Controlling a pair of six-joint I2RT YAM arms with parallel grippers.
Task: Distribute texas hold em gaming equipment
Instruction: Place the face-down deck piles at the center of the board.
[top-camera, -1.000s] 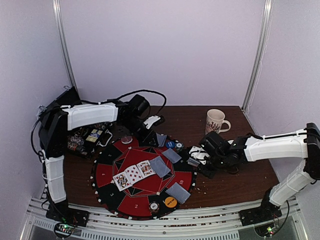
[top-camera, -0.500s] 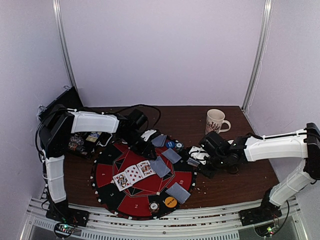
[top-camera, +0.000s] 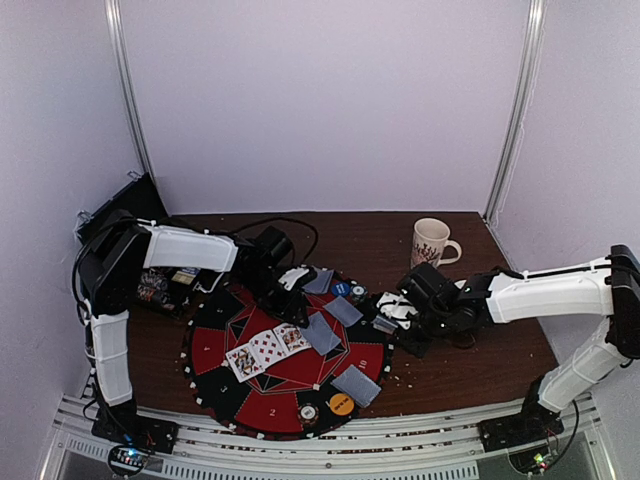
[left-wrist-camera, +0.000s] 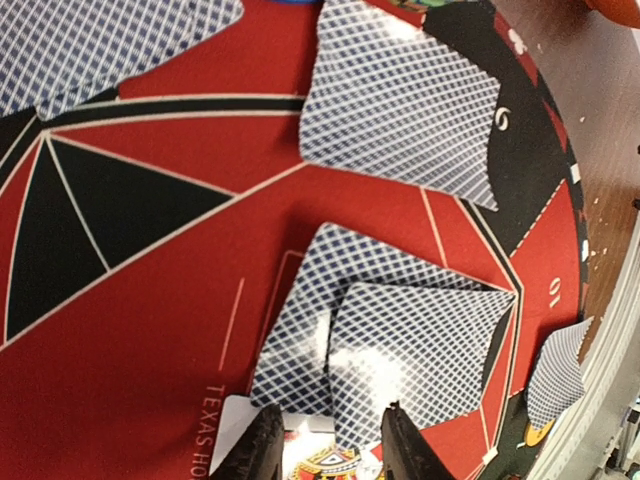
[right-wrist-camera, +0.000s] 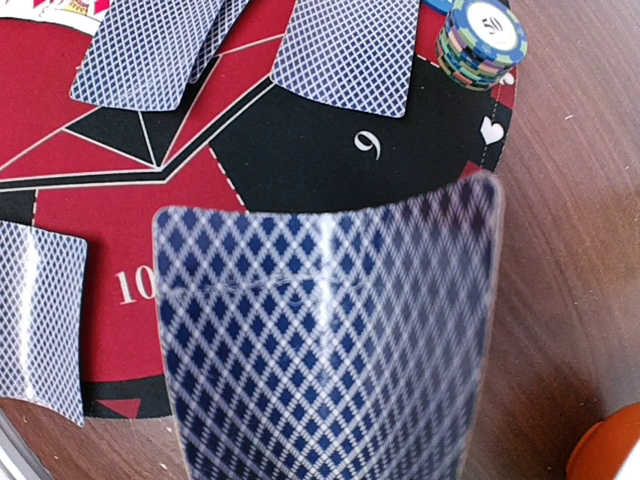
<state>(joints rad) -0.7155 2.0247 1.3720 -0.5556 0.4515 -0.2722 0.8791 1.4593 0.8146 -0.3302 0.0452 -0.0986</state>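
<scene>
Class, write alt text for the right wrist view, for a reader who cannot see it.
A bowed blue-diamond-backed card fills the lower frame, close to the camera. Behind it lies a red-and-black poker mat marked 9 and 10, with face-down cards on it and a chip stack at its edge, on a wooden table.

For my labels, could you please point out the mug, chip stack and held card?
mug (top-camera: 430, 243), top view, body
chip stack (right-wrist-camera: 485, 27), right wrist view, top
held card (right-wrist-camera: 330, 340), right wrist view, back
</scene>
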